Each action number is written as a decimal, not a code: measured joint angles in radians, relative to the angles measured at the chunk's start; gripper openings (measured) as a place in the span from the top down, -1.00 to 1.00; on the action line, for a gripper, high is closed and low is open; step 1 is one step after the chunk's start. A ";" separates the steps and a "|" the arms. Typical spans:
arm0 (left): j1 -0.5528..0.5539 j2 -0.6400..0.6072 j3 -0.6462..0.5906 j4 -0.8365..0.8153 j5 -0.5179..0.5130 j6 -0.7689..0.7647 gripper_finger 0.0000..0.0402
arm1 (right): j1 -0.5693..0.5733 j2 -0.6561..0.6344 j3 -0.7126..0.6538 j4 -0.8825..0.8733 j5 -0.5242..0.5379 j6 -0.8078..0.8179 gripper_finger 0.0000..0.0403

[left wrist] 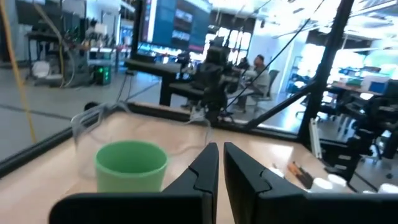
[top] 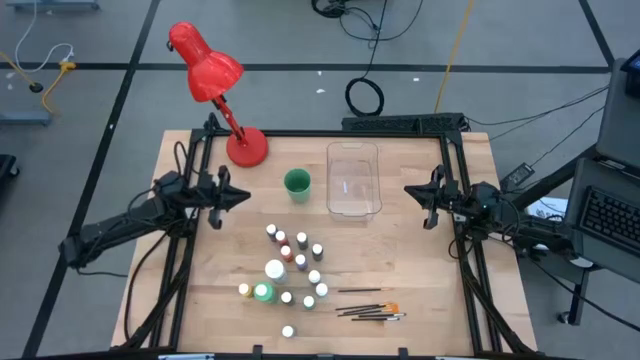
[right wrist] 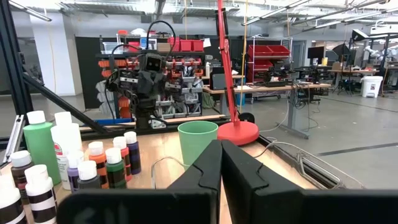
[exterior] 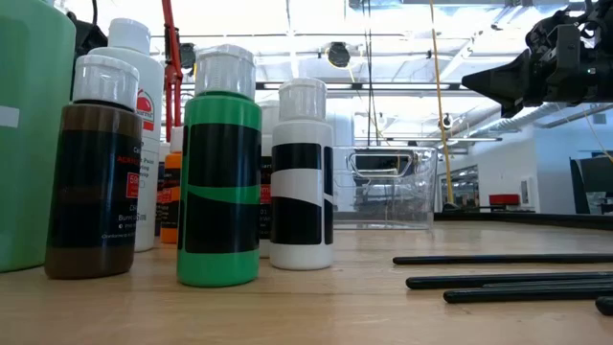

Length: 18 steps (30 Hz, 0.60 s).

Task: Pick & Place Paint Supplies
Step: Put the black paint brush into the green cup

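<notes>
While the left arm is moving and the right arm is hanging idle at the table's side, we are seeing the left gripper (top: 243, 197) at centre-left of the high view and the right gripper (top: 410, 190) at centre-right, each with fingers pressed together and holding nothing. We are seeing the small white-capped paint bottles (top: 294, 262) clustered at lower centre, the thin dark-handled brushes (top: 372, 311) lying to their right — all well apart from the clear plastic tray (top: 354, 180) and the green plastic cup (top: 297, 184). We are judging the tight cluster risky: fingers descending among neighbours could be toppling several bottles.
</notes>
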 joint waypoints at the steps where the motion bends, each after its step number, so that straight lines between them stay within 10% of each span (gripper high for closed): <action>1: -0.007 0.000 0.005 0.000 -0.001 0.011 0.87 | 0.000 0.000 0.000 0.000 0.000 0.000 0.97; 18: -0.029 0.000 0.014 0.032 -0.181 0.077 0.87 | 0.000 0.000 0.000 0.000 0.000 0.000 0.97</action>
